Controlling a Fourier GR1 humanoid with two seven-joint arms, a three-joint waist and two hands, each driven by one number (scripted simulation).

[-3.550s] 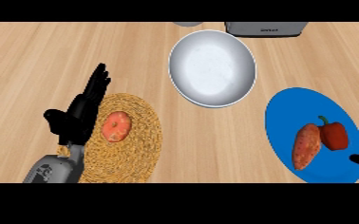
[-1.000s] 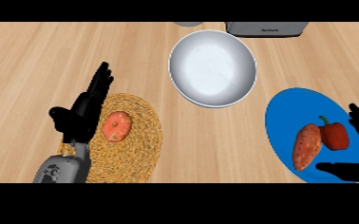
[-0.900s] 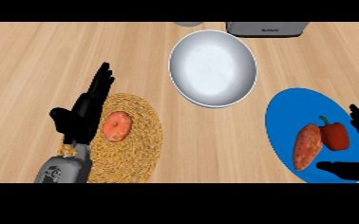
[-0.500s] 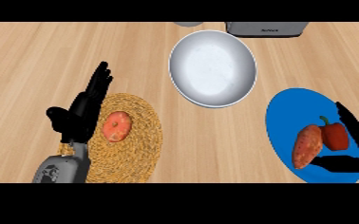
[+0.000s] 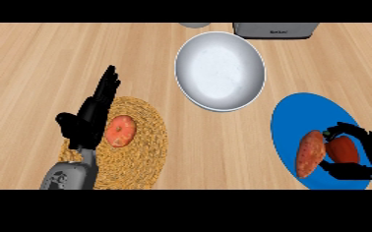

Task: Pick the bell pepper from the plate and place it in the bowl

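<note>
The bowl (image 5: 220,72) sits on the worktop (image 5: 87,54) as the landmark. Behind it and to its right stands a toaster (image 5: 276,30). In front of it to the right lies the plate (image 5: 291,123), carrying a sweet potato (image 5: 310,154) and, just right of that, the bell pepper (image 5: 342,149). In front of the bowl to the left lies a woven mat (image 5: 141,140) with a tomato (image 5: 120,130) on it.

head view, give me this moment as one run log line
phase: grasp | right hand curled round bell pepper on blue plate | sweet potato beside it | bowl empty | left hand open, resting over woven mat
</note>
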